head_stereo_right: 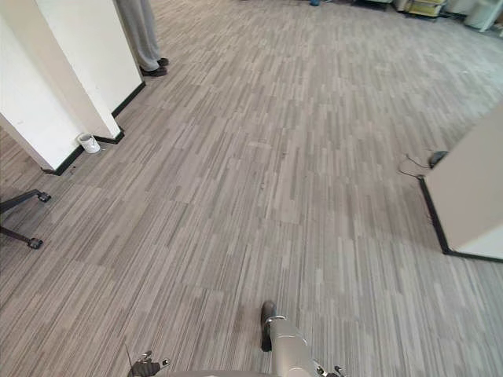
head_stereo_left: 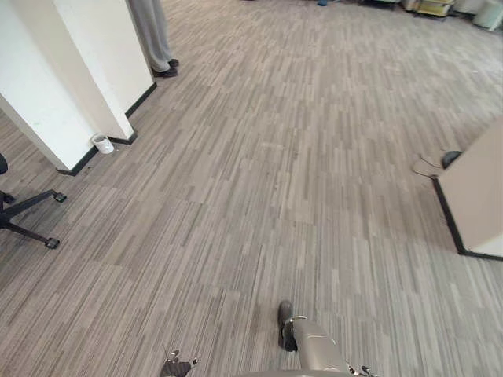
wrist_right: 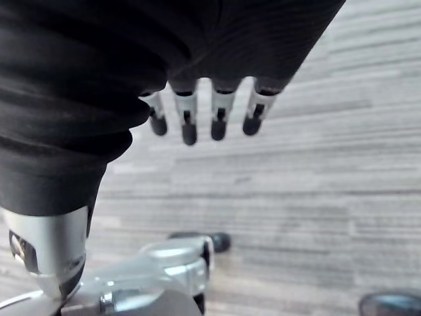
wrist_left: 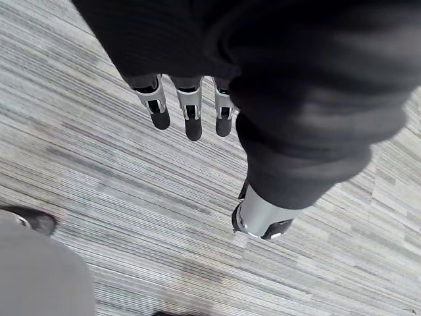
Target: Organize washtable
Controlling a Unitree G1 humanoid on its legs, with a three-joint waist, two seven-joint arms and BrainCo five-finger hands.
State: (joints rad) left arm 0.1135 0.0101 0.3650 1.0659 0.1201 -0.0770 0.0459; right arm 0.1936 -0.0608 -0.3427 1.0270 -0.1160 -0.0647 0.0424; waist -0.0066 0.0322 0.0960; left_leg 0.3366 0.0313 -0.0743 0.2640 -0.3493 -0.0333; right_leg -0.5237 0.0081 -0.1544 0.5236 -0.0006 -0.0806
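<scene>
**Both robot hands open over bare floor**

The head views look down on a grey striped floor (head_stereo_left: 283, 157). At the left stands a white pillar (head_stereo_left: 55, 78) with a dark skirting. A small white cup (head_stereo_left: 102, 143) sits on the floor, touching the pillar's base. Behind the pillar a person (head_stereo_left: 153, 35) stands in grey trousers and dark shoes. A chair (head_stereo_left: 27, 216) shows its dark wheeled legs at the left edge, well apart from the cup.

At the right edge a pale panel (head_stereo_left: 475, 196) with a dark base stands on the floor. A thin cable (head_stereo_left: 424, 166) loops just beside its far corner. Whether this panel belongs to the washtable cannot be told.

The left robot hand (wrist_left: 192, 112) hangs over the floor in its wrist view — fingers straight, side by side with small gaps, thumb (wrist_left: 260, 220) well apart from them, touching nothing. The right robot hand (wrist_right: 187, 122) hangs the same way — fingers straight in a row, thumb (wrist_right: 49, 243) held off to one side, with only floor past the fingertips.
</scene>
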